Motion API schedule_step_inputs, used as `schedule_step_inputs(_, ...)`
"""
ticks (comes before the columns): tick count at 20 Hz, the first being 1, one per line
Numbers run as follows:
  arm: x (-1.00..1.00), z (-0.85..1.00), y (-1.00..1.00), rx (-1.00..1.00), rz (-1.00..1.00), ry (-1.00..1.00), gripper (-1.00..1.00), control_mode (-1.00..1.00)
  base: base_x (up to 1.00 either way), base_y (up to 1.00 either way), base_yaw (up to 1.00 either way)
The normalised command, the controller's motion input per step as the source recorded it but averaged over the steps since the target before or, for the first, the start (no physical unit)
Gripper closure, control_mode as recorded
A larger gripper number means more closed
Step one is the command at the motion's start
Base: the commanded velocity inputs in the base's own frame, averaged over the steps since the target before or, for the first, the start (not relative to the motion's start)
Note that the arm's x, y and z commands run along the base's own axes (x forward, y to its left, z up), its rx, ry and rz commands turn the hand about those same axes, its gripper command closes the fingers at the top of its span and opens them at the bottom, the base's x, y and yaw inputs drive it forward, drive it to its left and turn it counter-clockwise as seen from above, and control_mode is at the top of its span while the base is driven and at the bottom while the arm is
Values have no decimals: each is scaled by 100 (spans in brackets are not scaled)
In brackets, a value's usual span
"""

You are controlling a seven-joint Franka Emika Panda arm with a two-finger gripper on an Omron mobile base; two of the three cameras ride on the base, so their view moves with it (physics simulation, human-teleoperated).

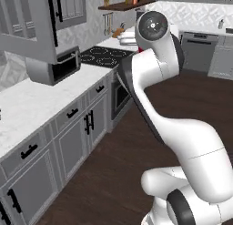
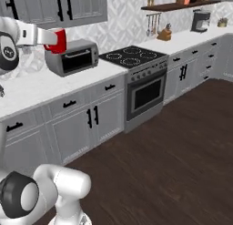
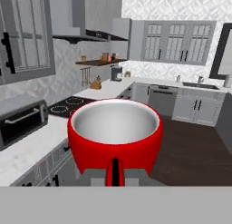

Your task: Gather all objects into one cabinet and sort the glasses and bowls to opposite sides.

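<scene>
The red cup point(image 3: 115, 137) is up in the air, pale inside and showing nothing in it, its rim level in the hand view. The gripper point(image 3: 114, 175) has its jaws pinched narrow on the thin red handle at the cup's near side, so the cup hangs off the front of the hand.

From the right base view the cup point(image 2: 57, 41) rides at the end of the outstretched white hand, above the counter point(image 2: 36, 89) and just up and left of the toaster oven point(image 2: 73, 58); it touches neither. The wall cabinets point(image 2: 68, 7) hang off to the left of the cup in the hand view, and I cannot tell how close the cup is to their doors.

The toaster oven sits toward the back edge of the counter, against the wall. Beside it, further along, the black cooktop point(image 2: 132, 55) lies flush in the counter over the oven front point(image 2: 146, 94). Grey drawers with black handles point(image 2: 68, 104) run under the counter's front edge, and the dark wood floor point(image 2: 173, 165) spreads out below.
</scene>
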Motion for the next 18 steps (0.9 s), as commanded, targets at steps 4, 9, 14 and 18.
schedule_step_inputs(4, 0, 0, 0, 0, 0, 0, 100, 100, 26, -56, -50)
schedule_step_inputs(9, 0, 0, 0, 0, 0, 0, 100, 100, 100, -62, 10)
schedule_step_inputs(14, 0, 0, 0, 0, 0, 0, 100, 100, 100, -74, 31)
schedule_step_inputs(18, 0, 0, 0, 0, 0, 0, 100, 100, 100, -89, 33)
